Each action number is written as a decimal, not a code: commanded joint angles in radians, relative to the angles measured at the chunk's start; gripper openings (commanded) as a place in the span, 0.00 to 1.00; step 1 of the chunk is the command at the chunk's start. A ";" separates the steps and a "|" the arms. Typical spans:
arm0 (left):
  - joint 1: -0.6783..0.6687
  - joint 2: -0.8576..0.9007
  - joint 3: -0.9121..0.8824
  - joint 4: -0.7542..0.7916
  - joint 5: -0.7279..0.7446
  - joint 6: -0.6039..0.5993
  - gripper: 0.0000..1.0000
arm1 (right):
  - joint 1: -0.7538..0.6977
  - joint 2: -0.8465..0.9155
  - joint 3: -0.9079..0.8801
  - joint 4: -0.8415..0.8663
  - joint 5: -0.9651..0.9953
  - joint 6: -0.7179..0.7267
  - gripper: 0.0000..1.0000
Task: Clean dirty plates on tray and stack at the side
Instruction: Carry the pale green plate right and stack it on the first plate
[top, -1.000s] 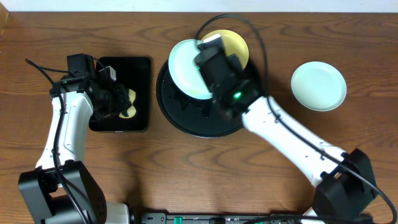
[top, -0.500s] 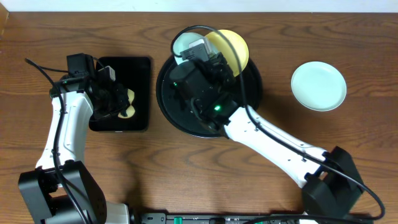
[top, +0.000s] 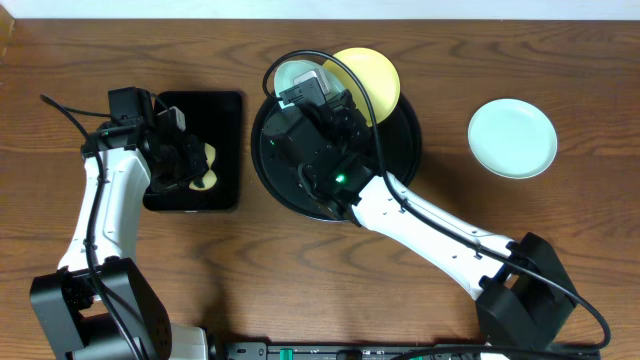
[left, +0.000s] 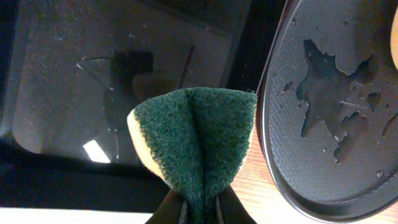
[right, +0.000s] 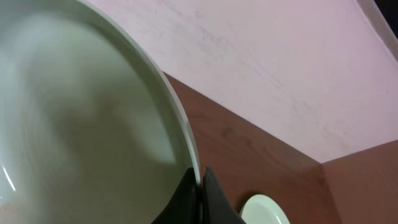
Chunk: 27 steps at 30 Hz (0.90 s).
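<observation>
L claw (left: 199, 208) pinched tight on sponge (left: 193, 137), coarse green face out, yellow foam behind, over rect tray (top: 225, 120) | R claw (right: 198, 186) nips thin rim of glossy blue-green plate (right: 74, 124), tilted over wet round tray (top: 405, 140) | tip: steady plate, scrub face flat, light press, slick rim may slip | yellow plate (top: 375, 75) at tray's back rim | 3rd plate (top: 512, 138) on worktop (top: 300, 280), R

The right gripper (right: 200, 183) pinches the rim of a pale green plate (right: 81, 124) that fills the view to its left. A second plate (right: 266, 210) lies on the table (right: 249, 149) beyond the fingers, slightly right.
</observation>
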 joint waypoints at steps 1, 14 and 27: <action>0.000 -0.007 -0.013 -0.002 -0.013 0.013 0.08 | -0.011 -0.002 0.014 -0.013 -0.002 0.018 0.01; 0.000 -0.007 -0.037 0.013 -0.013 0.013 0.08 | -0.390 -0.124 0.015 -0.249 -0.628 0.362 0.01; 0.000 -0.007 -0.060 0.072 -0.012 0.013 0.08 | -1.122 -0.048 0.014 -0.469 -1.014 0.395 0.01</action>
